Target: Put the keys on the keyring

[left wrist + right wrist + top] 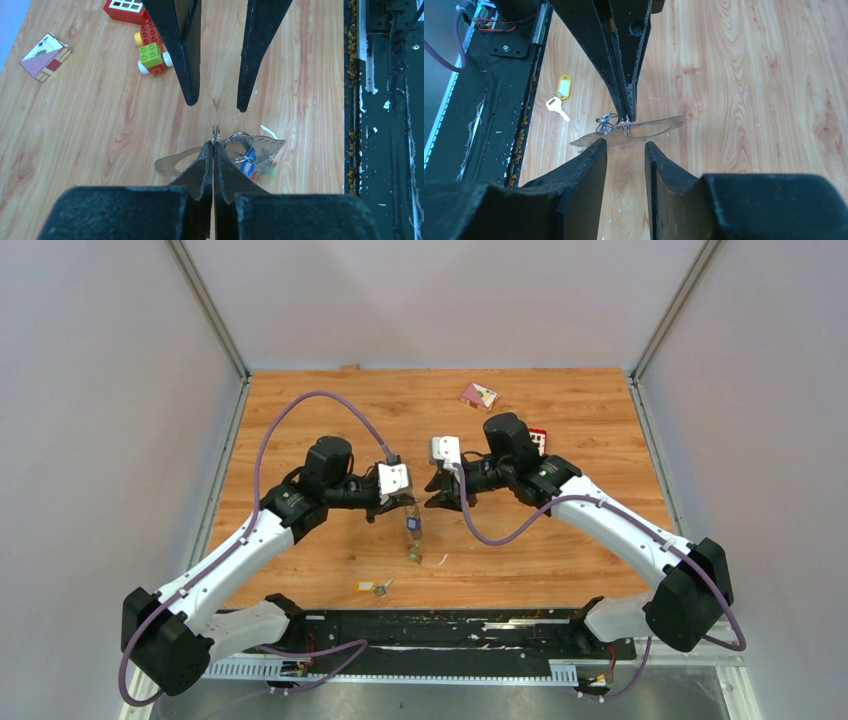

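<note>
My left gripper (405,502) (215,145) is shut on a thin split ring at the top of the keyring (172,162), a flat grey loop with a stitched edge that hangs under it above the table. The keyring also shows in the right wrist view (659,125) and the top view (412,535), with small rings and a blue tag (247,159) on it. My right gripper (437,498) (626,145) is open and empty, facing the left fingertips a short way off. A silvery key with a yellow tag (372,587) (560,94) lies near the front edge. The red-orange key is not clearly visible.
A green-yellow-red toy car (150,52) and a red block with a white grid (125,9) (538,440) lie behind the right arm. A small card box (478,395) (44,56) lies at the back. The black rail (450,625) runs along the front edge.
</note>
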Tool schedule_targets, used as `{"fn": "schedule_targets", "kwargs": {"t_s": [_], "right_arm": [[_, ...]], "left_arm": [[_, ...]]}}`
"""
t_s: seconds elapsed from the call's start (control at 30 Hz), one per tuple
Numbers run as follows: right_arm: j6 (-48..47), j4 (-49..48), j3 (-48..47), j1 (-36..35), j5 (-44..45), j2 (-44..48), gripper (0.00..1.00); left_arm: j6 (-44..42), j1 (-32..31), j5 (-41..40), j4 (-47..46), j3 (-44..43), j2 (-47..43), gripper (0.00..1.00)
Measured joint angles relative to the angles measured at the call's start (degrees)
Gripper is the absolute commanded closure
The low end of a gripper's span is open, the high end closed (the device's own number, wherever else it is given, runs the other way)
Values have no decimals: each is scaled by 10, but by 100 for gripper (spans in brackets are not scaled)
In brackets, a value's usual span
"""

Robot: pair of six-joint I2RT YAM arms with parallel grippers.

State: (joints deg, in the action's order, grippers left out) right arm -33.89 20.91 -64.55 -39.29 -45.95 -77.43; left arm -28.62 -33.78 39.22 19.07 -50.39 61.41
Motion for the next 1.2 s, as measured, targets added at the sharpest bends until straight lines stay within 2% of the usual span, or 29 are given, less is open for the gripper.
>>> {"fn": "schedule_targets", "kwargs": {"t_s": [0.17,0.3,0.53,0.77,0.87,0.93,1.03,1.2], "right_arm": [[5,-7,0,-7,-7,-13,70],[8,-10,0,-11,-7,-18,76],[9,-15,0,-14,-6,-21,78],[8,-16,0,-19,-6,-30,85],[8,-16,0,-19,-6,-35,91],[8,-15,0,-20,-6,-36,99],[7,-15,0,-22,-6,-36,100],[7,-16,0,-21,-6,-35,100]], "left_arm": [[11,0,10,0,0,3,100],[16,0,14,0,0,7,100],[22,0,23,0,0,8,100],[28,0,29,0,0,9,100],[28,0,29,0,0,9,100],[28,0,28,0,0,9,100],[29,0,27,0,0,9,100],[29,1,29,-2,0,9,84]]}}
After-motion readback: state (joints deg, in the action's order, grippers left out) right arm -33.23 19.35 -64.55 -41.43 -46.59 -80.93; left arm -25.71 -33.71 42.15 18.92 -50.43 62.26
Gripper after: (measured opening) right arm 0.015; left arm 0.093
